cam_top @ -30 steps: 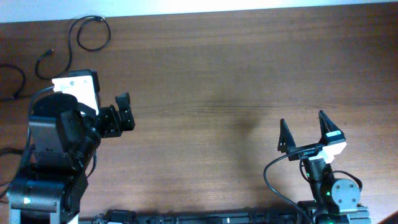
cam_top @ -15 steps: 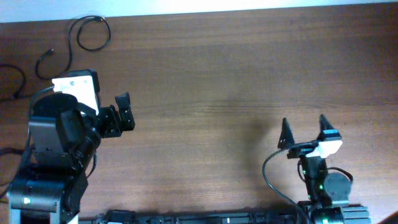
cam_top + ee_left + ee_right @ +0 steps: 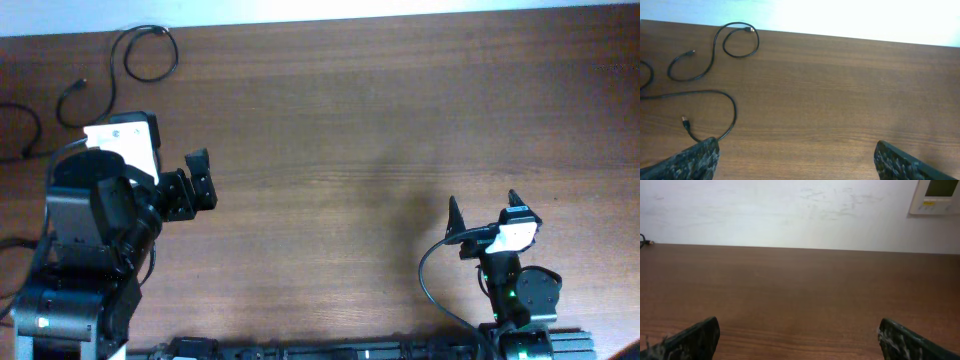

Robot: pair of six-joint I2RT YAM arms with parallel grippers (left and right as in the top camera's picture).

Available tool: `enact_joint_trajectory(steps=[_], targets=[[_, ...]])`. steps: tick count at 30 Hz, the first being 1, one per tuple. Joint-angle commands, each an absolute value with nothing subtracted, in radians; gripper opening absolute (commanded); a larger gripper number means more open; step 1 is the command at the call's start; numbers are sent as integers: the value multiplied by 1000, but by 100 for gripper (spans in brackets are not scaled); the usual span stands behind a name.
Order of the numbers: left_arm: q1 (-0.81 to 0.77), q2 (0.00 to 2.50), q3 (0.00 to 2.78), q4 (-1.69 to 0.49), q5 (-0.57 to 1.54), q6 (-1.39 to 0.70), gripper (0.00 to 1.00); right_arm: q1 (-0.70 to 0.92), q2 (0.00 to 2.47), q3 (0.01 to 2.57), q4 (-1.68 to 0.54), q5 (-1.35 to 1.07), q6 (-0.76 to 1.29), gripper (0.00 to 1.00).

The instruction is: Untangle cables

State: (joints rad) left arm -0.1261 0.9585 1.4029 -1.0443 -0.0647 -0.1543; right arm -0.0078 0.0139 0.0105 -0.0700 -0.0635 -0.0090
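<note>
The cables lie apart in loose loops at the table's far left. One black cable (image 3: 150, 52) forms a round loop with a tail curving down to a plug; it also shows in the left wrist view (image 3: 740, 39). A second cable (image 3: 727, 100) runs from the left edge to a plug near my left finger. A third cable (image 3: 22, 130) curls at the far left edge. My left gripper (image 3: 197, 178) is open and empty, to the right of the cables (image 3: 800, 167). My right gripper (image 3: 487, 212) is open and empty at the front right, far from them (image 3: 800, 340).
The wooden table (image 3: 360, 120) ends at a white wall along its far edge. A white wall panel (image 3: 937, 197) shows in the right wrist view. A thick black wire (image 3: 428, 285) hangs from the right arm near the front edge.
My right gripper has drawn back a little toward the front edge and looks smaller from above. The left arm and the cables have not moved.
</note>
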Motion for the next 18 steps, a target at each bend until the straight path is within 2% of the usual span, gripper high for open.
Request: enact_joint_trajectory(steps=[1, 18], targets=[[-126, 954, 1407, -1042, -75, -164, 99, -14, 3, 6, -83, -37, 10, 98], [-126, 954, 1407, -1042, -76, -164, 99, -14, 4, 6, -79, -40, 15, 98]])
